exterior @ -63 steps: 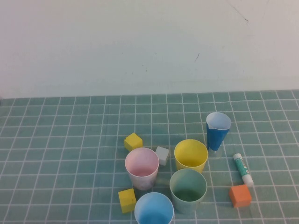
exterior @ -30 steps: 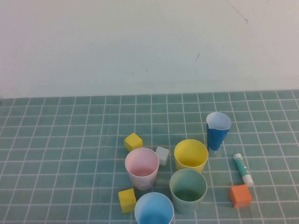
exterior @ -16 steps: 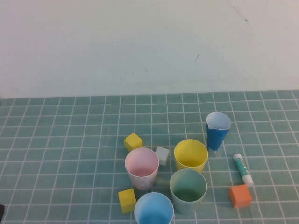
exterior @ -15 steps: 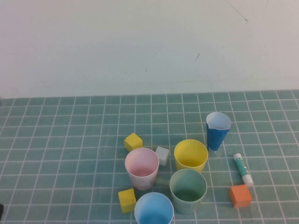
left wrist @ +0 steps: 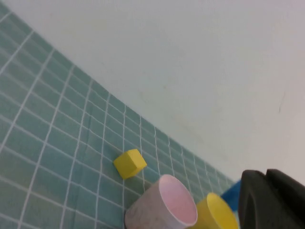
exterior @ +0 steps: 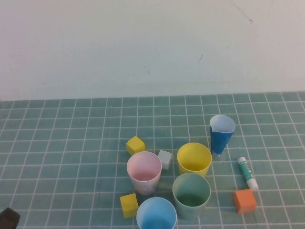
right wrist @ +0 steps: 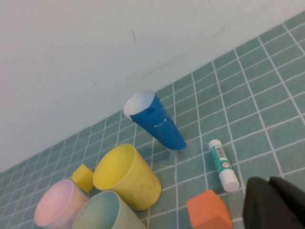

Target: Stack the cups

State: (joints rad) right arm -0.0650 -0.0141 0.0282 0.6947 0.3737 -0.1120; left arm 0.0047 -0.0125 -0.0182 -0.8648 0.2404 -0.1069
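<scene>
Four thin-walled tapered cups, pink [exterior: 144, 170], yellow [exterior: 194, 159], pale green [exterior: 191, 193] and light blue [exterior: 156, 215], stand clustered unstacked at the tabletop's [exterior: 57, 143] near edge. The left gripper [exterior: 8, 218] sits at the near left corner, the right gripper [right wrist: 276, 202] near the right edge; both have jaws together, empty.

A robot test bench, likely a lab: a teal grid-lined mat [exterior: 57, 143] against a bare white wall [exterior: 143, 43], props clustered toward five o'clock.

High view looks down; wrist views share the cups [exterior: 144, 172].
</scene>
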